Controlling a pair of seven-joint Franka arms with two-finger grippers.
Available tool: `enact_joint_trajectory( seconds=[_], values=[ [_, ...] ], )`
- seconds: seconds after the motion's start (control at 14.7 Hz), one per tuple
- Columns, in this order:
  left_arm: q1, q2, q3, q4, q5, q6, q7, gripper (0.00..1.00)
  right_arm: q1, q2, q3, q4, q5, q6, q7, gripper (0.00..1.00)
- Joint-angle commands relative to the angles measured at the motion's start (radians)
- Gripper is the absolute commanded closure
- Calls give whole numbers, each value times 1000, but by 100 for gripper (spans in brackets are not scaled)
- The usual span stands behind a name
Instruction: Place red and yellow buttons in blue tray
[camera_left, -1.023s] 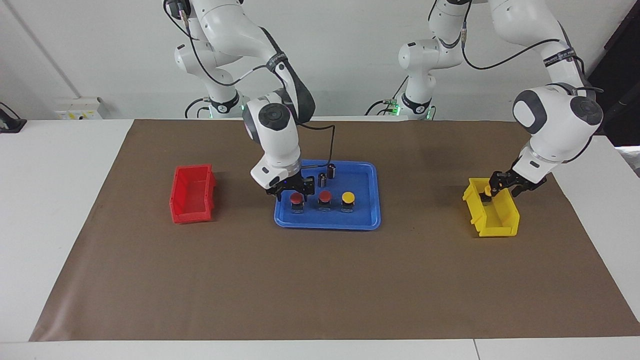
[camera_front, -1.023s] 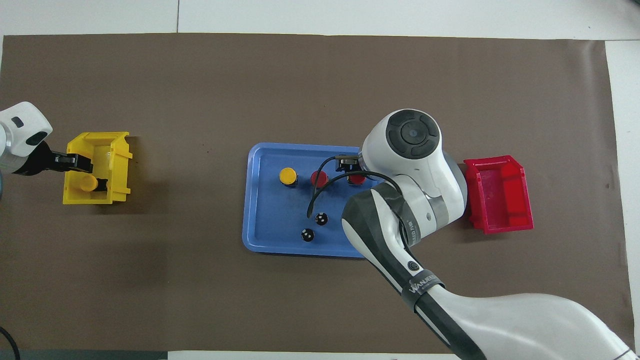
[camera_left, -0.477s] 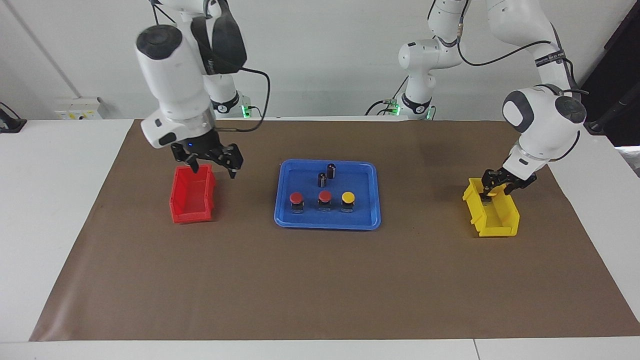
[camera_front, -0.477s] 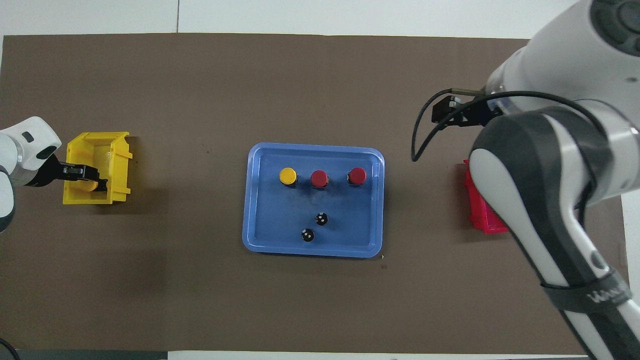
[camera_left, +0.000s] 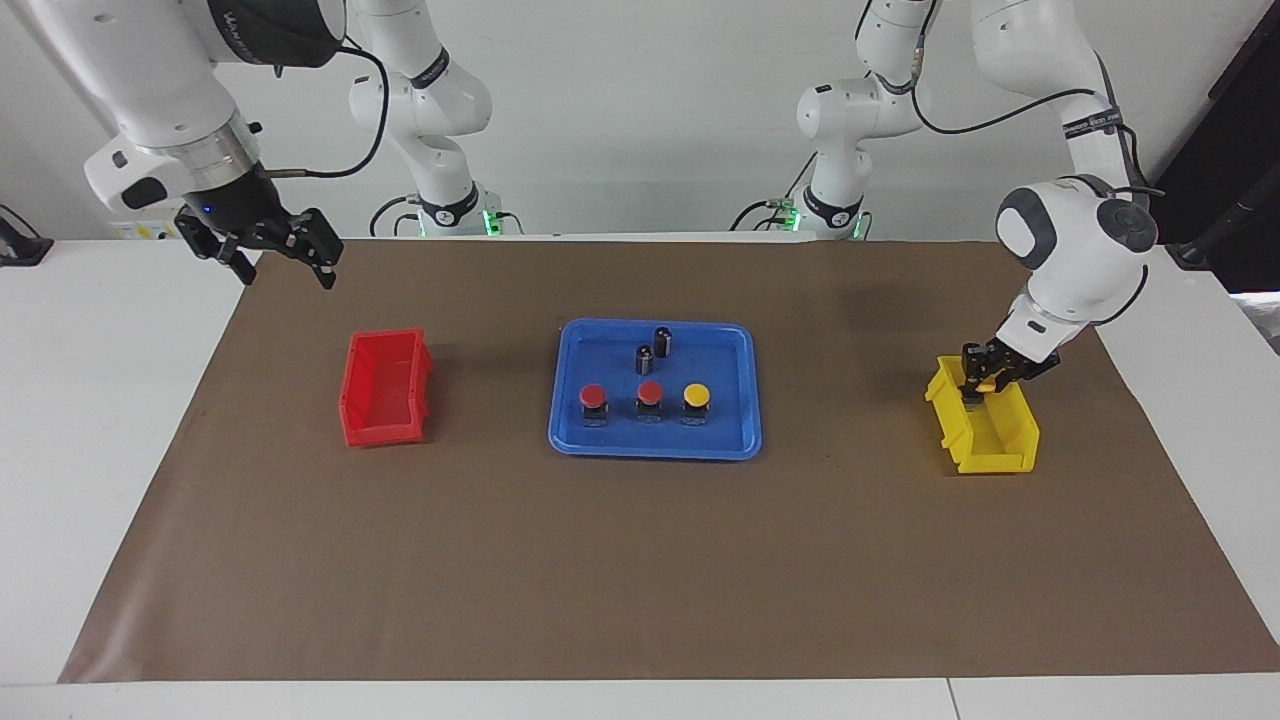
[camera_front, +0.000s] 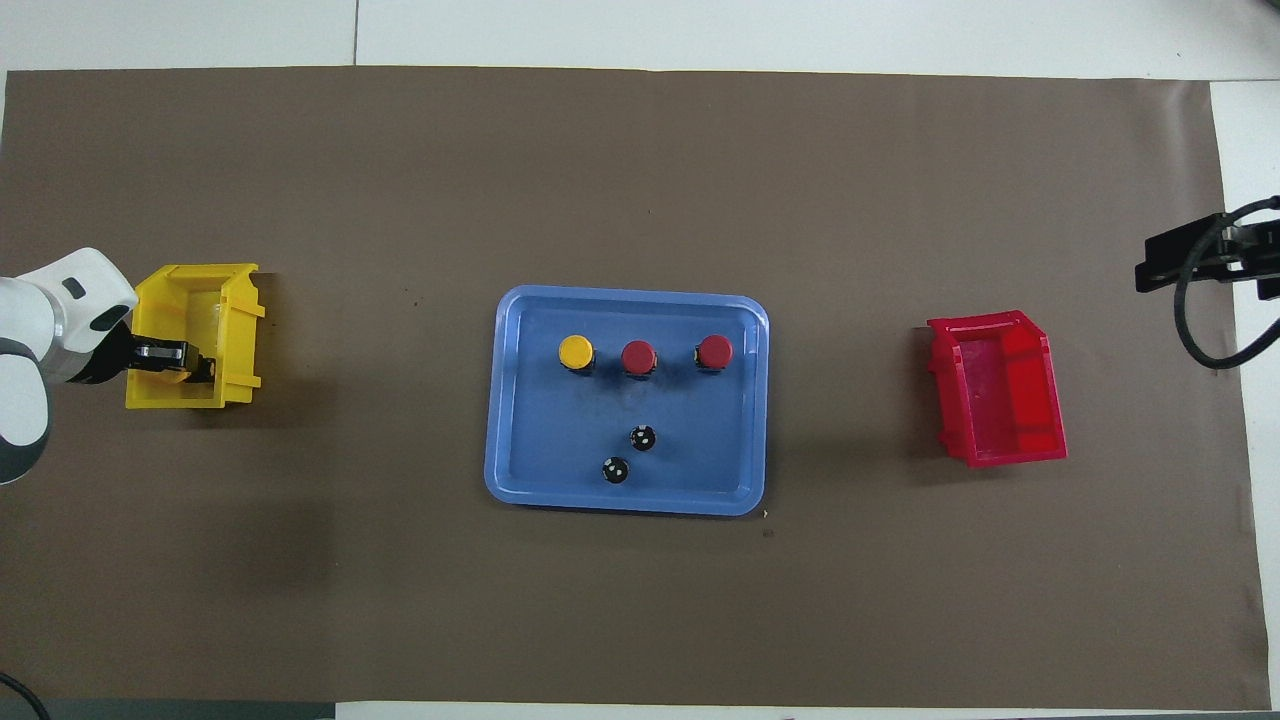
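Three push-buttons, each a round mushroom cap on a black squarish base, stand in a row in the blue tray (camera_left: 745, 385): two red buttons (camera_left: 593, 397) and one yellow button (camera_left: 696, 396). Two capless dark cylinders (camera_left: 662, 340) stand nearer the robots. The left tool (camera_left: 984, 381) pinches a fourth yellow-capped button (camera_front: 172, 366) inside the yellow bin (camera_left: 990, 440). The right tool (camera_left: 280, 265) hangs spread over the desk corner near the red bin (camera_left: 385, 390).
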Motion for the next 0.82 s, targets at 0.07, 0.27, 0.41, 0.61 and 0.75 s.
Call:
enact_joint_trajectory(
  seconds=[0.07,0.27,0.41,0.61,0.75],
  values=[
    [-6,-12,-5,227,32,-259,5,98,-55,-5,-1,-3,-8,-31,-27,0],
    [-148,38,-9,500,126,-511,-74,98,-95,-32,-25,-44,-5,-19,-86,0],
    [-260,28,-15,465,107,-472,-298,98,-51,-34,-70,-52,-5,-17,-90,0],
    [-393,33,-15,424,-52,-395,-464,98,-51,-62,-73,-100,-6,-17,-90,0],
    [-489,46,-17,362,-60,-282,-587,98,-51,-56,-65,-94,-12,-11,-88,0]
  ],
)
